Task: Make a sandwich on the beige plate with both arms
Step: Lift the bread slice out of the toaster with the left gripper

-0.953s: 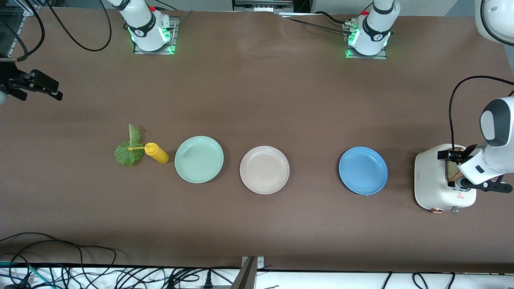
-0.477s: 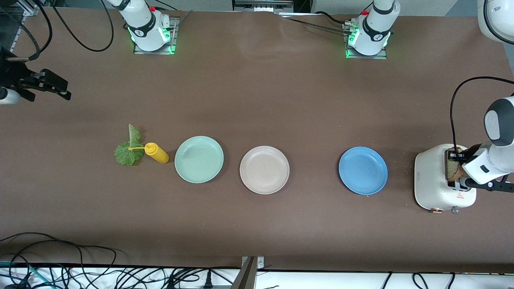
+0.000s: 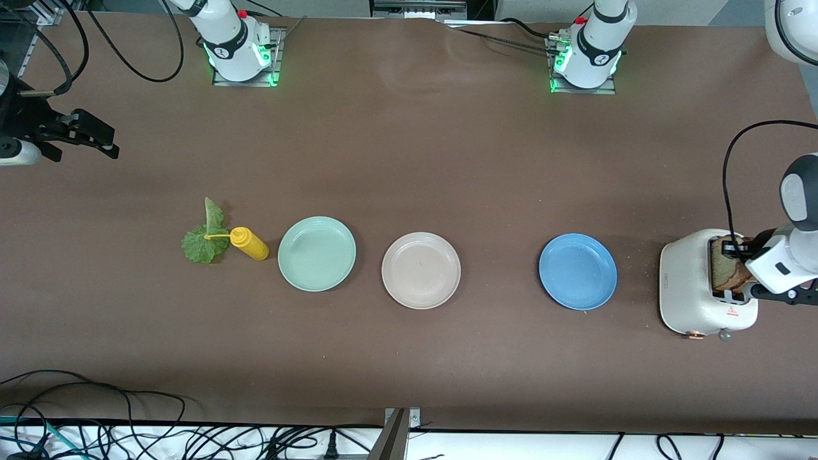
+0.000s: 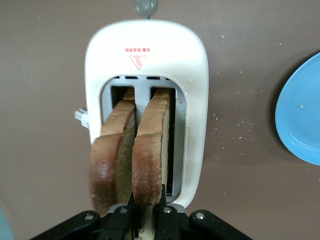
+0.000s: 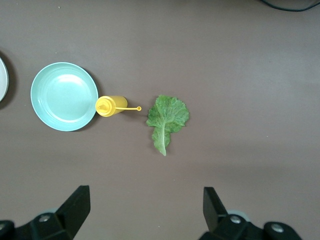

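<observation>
At the right arm's end of the counter (image 3: pixel 409 160), the right gripper (image 3: pixel 96 137) has drifted inward from the edge since a second ago and now hangs over bare brown surface, its fingers (image 5: pixel 75 205) spread wide with nothing between them. Below it the lettuce leaf (image 3: pixel 204 241) lies flat, ruffled and green with a pale stem, in the same spot as before. The yellow squeeze bottle (image 3: pixel 249 243) stands upright with its thin nozzle over the leaf, just beside the mint green plate (image 3: pixel 317 253). Next along, near the middle of the row, the beige plate (image 3: pixel 421 270) sits plain, round and shallow-rimmed. The blue plate (image 3: pixel 578 271) follows toward the left arm's end.

At that end stands the white toaster (image 3: pixel 690 287) with two brown bread slices (image 4: pixel 132 150) upright in its slots, crusts darker than the crumb. The left gripper (image 4: pixel 148 212), which stood open over the toaster a second ago, has since closed: its fingers (image 4: pixel 162 207) now pinch the top edge of one bread slice (image 4: pixel 152 150), the other slice just beside it and ungripped.
</observation>
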### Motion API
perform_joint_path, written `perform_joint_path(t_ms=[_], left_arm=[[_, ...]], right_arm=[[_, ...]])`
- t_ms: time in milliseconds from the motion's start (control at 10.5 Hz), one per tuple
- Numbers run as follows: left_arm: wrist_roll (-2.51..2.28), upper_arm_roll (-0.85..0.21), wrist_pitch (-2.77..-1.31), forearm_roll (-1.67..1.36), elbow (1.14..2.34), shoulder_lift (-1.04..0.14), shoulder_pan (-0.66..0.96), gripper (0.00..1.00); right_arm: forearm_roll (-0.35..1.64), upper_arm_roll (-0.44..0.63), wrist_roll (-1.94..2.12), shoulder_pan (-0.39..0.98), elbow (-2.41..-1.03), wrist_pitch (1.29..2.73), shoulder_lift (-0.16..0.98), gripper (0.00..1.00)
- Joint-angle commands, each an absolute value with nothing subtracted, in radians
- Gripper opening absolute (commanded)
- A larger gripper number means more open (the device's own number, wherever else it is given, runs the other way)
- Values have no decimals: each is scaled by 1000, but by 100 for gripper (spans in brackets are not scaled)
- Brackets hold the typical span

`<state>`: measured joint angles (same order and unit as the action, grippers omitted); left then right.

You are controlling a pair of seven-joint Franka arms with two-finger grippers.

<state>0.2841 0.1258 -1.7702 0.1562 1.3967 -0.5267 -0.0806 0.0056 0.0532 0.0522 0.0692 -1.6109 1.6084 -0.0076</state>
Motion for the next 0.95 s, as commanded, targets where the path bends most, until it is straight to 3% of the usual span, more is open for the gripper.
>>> perform_joint_path(t_ms=[0,477,858], left_arm=[[333,124,-1760,187,1388,-454,-95,0],[305,92,-1629,170,1385,-367,-74,0],[-18,-46,-1542,-16,1391,-367,-48,0]], right_arm=[[-2,49,44,69,-1620,1617,-23,100],[-2,51,43,69,-1620,1614,-23,100],[0,51,43,69,-1620,1612,-23,100]])
